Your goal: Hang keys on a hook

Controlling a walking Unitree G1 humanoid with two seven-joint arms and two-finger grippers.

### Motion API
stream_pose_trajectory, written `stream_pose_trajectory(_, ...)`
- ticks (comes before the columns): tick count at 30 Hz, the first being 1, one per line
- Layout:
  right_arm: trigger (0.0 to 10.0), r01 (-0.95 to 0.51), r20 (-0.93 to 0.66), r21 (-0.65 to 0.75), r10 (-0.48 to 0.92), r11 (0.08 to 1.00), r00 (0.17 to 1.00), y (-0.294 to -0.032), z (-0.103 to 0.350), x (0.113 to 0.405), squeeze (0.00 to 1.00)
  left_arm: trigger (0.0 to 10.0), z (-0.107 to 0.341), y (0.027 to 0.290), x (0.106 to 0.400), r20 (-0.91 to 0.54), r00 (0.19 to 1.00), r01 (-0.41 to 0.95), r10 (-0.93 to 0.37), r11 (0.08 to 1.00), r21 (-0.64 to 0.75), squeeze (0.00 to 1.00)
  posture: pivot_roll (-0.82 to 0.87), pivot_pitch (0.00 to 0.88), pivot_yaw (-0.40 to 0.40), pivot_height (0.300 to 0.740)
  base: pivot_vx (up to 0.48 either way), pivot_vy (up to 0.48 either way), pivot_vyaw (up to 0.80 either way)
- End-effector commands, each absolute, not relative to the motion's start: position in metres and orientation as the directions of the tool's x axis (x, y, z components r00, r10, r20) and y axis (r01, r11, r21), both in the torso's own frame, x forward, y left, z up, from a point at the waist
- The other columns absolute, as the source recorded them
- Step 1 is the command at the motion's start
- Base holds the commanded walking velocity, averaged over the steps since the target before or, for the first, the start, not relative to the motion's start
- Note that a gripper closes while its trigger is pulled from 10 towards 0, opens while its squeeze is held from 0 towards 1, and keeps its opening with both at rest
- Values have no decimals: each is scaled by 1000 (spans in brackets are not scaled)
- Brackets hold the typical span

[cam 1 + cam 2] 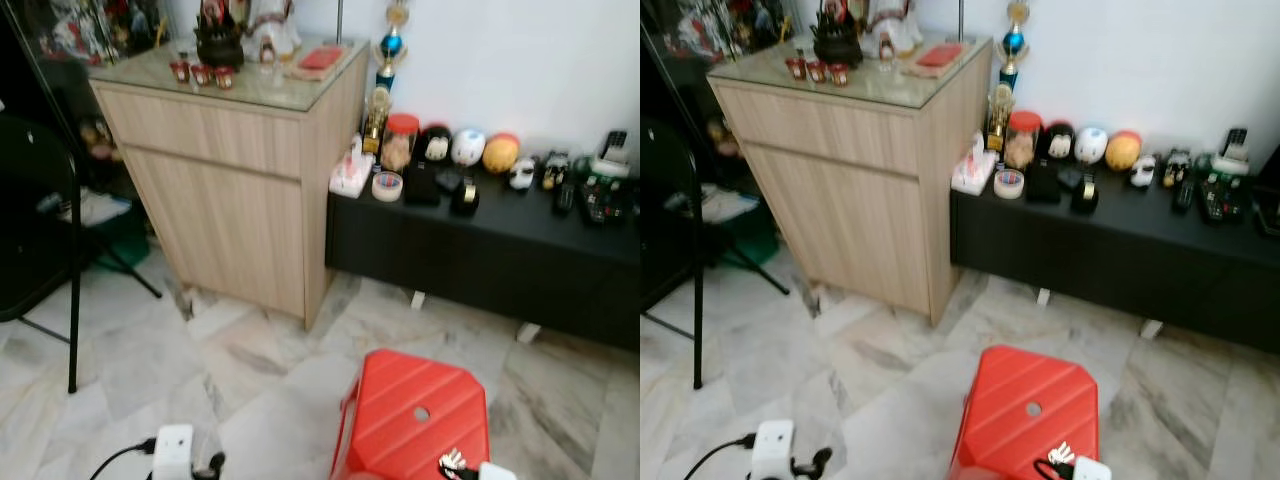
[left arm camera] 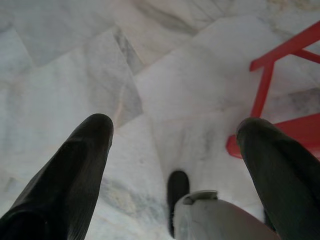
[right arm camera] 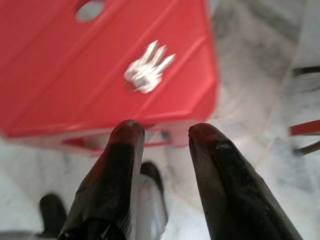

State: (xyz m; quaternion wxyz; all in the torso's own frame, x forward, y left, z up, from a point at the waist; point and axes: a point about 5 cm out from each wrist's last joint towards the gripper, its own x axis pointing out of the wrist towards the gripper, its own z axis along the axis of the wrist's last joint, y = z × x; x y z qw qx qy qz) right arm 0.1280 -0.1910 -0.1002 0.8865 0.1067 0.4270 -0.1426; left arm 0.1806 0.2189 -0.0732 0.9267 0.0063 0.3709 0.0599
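Your keys (image 3: 148, 73) lay on the near right part of the red stool (image 1: 415, 415), a bit nearer than its hole (image 1: 421, 413). Your right claw (image 3: 165, 132) hovered just off the stool's near edge, fingers apart, holding nothing. Left claw (image 2: 175, 127) hung wide open over the marble floor (image 2: 75, 65), left of the stool.

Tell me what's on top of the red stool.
A bunch of silver keys lies on the stool, near its front edge, beside the centre hole. The seat's front corner is cut off by the frame.
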Motion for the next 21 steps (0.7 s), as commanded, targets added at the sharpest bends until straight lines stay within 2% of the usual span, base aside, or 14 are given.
stream_pose_trajectory(1, 10000, 284, -634, 97, -161, 954, 756, -181, -75, 183, 0, 10000, -77, 223, 170, -705, 698, -117, 130, 991, 66, 0, 63, 0, -48, 740, 0, 0, 0)
stream_pose_trajectory(2, 10000, 262, -570, 95, -163, 960, 805, -178, -63, 202, 0, 10000, -77, 224, 170, -702, 700, -115, 131, 991, 71, 0, 62, 0, -49, 740, 0, 0, 0)
stream_pose_trajectory(4, 10000, 241, -483, 95, -167, 966, 860, -176, -49, 220, 0, 10000, -75, 224, 172, -686, 715, -112, 133, 991, 76, 0, 61, 0, -51, 740, 0, 0, 0)
stream_pose_trajectory(8, 10000, 216, -390, 114, -156, 970, 907, -174, -36, 232, 0, 10000, -67, 225, 184, -629, 766, -101, 134, 991, 88, 0, 60, 0, -55, 740, 0, 0, 0)
stream_pose_trajectory(14, 10000, 216, -283, 134, -172, 967, 944, -174, -21, 240, 0, 10000, -42, 224, 214, -457, 881, -96, 123, 992, 82, 0, 70, 0, -63, 740, 0, 0, 0)
stream_pose_trajectory(21, 10000, 193, -224, 98, -168, 976, 960, -174, -15, 234, 0, 10000, -20, 223, 233, -295, 948, -104, 123, 992, 78, 0, 65, 0, -67, 740, 0, 0, 0)
